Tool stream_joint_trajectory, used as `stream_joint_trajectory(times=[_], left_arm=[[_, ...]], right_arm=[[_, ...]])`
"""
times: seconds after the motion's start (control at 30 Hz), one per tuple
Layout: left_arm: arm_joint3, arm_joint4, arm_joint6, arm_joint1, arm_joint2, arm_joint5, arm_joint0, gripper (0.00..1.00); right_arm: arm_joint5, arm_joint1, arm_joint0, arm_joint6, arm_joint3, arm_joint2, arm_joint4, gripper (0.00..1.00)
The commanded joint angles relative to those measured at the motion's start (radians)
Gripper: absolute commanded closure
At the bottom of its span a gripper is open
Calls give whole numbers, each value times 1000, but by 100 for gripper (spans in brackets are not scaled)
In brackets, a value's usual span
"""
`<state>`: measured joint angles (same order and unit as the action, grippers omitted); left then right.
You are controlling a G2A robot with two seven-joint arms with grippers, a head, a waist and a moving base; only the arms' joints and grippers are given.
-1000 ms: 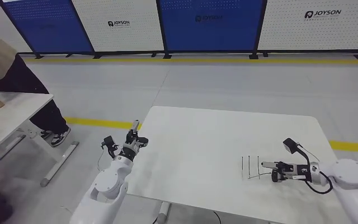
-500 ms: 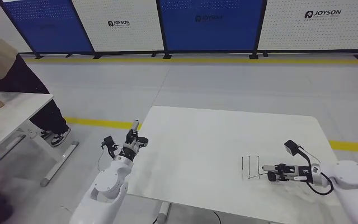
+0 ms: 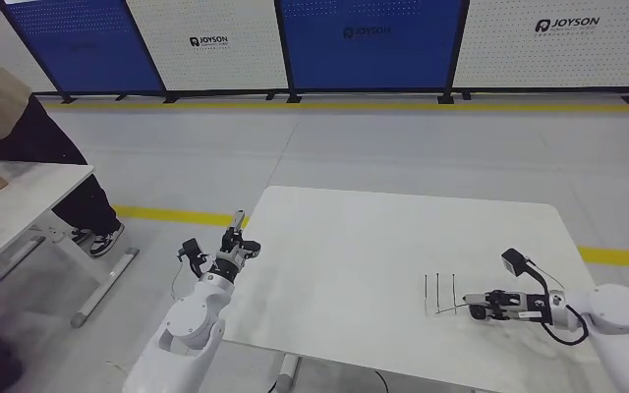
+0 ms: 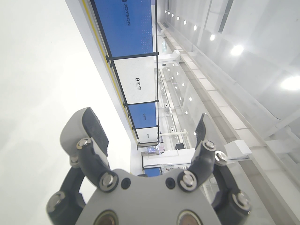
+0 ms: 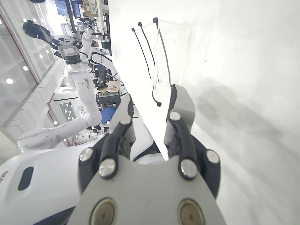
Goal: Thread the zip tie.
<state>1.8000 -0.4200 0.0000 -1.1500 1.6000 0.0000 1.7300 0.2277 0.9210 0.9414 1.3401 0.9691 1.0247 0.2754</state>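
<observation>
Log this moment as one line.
left gripper: open, empty, at white table edge | right gripper: open, facing thin black plastic zip ties | no tie gripped

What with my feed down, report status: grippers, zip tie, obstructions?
Left gripper open, empty, at edge of white table. Right gripper open, head of black plastic zip tie between its fingers, ungripped. Nothing blocking.

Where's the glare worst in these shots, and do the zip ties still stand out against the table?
Right wrist view: the table blows out to white near its edge, yet the zip ties stay dark and distinct. Left wrist view: ceiling lights flare, and the table looks washed pale. Top view: even light, the ties read as thin dark lines.
</observation>
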Motion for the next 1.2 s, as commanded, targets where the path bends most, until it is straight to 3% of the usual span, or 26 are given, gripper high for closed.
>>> stream_joint_trajectory(times=[0.0, 0.07, 0.17, 0.23, 0.27, 0.53, 0.8, 1.07, 1.17], left_arm=[[0, 0, 0, 0, 0, 0, 0, 0], [0, 0, 0, 0, 0, 0, 0, 0], [0, 0, 0, 0, 0, 0, 0, 0], [0, 0, 0, 0, 0, 0, 0, 0], [0, 0, 0, 0, 0, 0, 0, 0], [0, 0, 0, 0, 0, 0, 0, 0], [0, 0, 0, 0, 0, 0, 0, 0], [0, 0, 0, 0, 0, 0, 0, 0], [0, 0, 0, 0, 0, 0, 0, 0]], right_arm=[[-2, 1, -2, 2, -5, -1, 0, 76], [-2, 2, -4, 3, -10, -2, 0, 83], [-4, 3, -7, 4, -17, -4, 0, 84], [-5, 5, -9, 4, -21, -6, 0, 98], [-5, 5, -10, 5, -22, -6, 0, 100], [10, 7, -13, 17, -31, -2, 16, 100], [112, -11, 24, 50, -15, 76, 146, 100], [112, -57, 113, 50, 170, 155, 374, 100], [112, -60, 117, 50, 177, 154, 377, 100]])
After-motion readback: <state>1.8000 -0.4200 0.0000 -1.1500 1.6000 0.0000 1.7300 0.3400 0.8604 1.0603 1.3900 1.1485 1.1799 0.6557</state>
